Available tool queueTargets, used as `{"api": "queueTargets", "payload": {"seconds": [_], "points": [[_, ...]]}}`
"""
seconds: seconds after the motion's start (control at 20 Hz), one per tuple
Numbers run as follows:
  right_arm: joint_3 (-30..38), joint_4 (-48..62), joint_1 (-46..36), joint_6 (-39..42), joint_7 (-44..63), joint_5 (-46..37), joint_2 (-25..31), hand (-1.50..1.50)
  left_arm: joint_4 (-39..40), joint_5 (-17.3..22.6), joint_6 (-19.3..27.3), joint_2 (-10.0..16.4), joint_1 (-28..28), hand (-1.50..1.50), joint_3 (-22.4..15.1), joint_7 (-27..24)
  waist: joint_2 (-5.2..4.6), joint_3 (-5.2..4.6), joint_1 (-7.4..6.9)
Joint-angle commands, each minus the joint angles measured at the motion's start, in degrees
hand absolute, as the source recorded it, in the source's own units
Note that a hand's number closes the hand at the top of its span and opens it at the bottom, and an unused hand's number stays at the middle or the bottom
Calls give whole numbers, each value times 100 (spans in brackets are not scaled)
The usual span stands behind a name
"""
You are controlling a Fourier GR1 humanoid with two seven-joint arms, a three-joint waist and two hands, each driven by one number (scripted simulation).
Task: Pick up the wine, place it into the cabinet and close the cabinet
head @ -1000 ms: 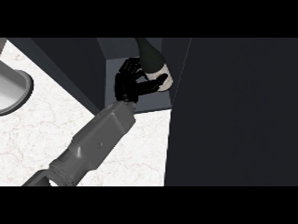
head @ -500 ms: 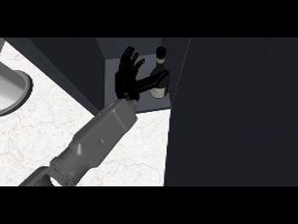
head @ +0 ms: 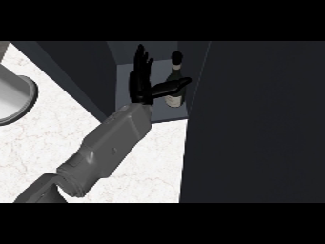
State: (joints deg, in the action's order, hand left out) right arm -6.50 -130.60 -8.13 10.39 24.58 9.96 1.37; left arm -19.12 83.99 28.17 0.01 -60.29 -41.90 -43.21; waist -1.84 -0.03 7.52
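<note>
Wine (head: pixel 173 100) stands upright inside the cabinet (head: pixel 122 56), so the placing looks done. Hand (head: pixel 142 82) just left of the wine, fingers spread straight, thumb across the bottle, gripping nothing. Door (head: pixel 263 119), right of the wine, still open: closing remains.
</note>
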Motion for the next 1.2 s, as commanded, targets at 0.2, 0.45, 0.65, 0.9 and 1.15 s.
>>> {"api": "queueTargets", "payload": {"seconds": [0.2, 0.45, 0.65, 0.9, 1.15], "points": [[-79, 4, 217, 34, -146, -168, -3, -150, -139, 13, 72, -1, -212, -150, -275, -182, 26, 1, -102], [-55, -148, -36, -185, 216, -77, -61, -150, -330, 129, 50, -1, 112, -150, -417, -613, 50, -4, -187], [-183, -332, 352, -110, 68, -238, -39, -150, -718, 313, 8, -1, 278, -150, -508, -718, 90, -1, -249], [93, -457, 22, -184, 528, 92, 91, -150, -885, 387, -154, -1, 436, -150, -766, -836, 94, -2, -301], [-137, -288, 528, -125, 37, -211, -65, -150, -1159, 381, -118, -1, 448, -150, -1010, -720, 130, 3, -439]]}}
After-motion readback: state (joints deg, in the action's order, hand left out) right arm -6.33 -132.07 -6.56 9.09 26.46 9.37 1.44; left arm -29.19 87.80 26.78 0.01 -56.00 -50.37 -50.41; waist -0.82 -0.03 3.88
